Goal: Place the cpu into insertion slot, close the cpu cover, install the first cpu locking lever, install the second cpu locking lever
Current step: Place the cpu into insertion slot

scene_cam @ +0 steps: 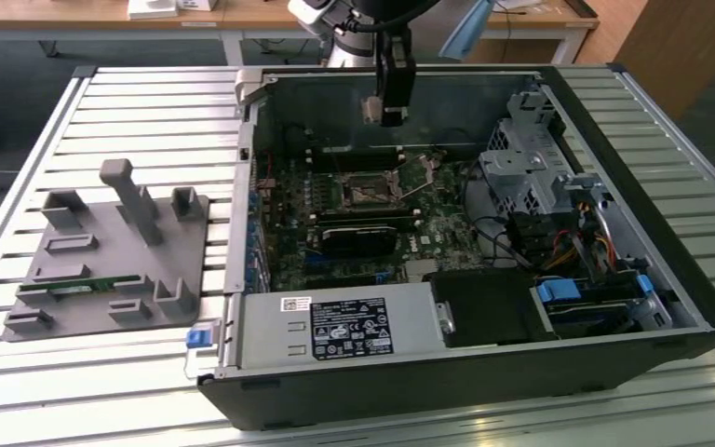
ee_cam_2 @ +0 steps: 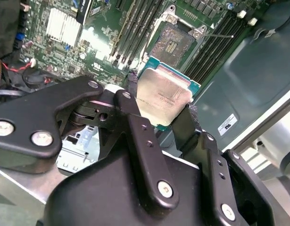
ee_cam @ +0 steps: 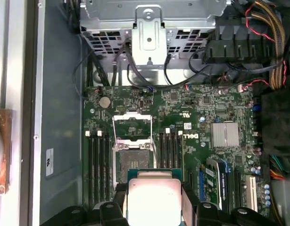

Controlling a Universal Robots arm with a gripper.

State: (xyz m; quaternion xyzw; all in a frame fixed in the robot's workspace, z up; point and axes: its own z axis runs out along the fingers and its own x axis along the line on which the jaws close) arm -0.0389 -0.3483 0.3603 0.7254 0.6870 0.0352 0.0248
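My gripper hangs above the open computer case, over the motherboard's far side. It is shut on the cpu, a flat square chip with a silvery-beige face, pinched at two opposite edges between the black fingers. In the first wrist view the cpu sits just short of the insertion slot, a dark square socket that lies bare. The cpu cover, a silver frame, is flipped open on the far side of the insertion slot. Thin wire levers stand loose beside it. The slot lies well below the gripper.
Memory slots flank the socket on both sides. A black card, a power supply and a drive cage with cables crowd the case. A grey fixture plate lies on the slatted table at the exterior view's left.
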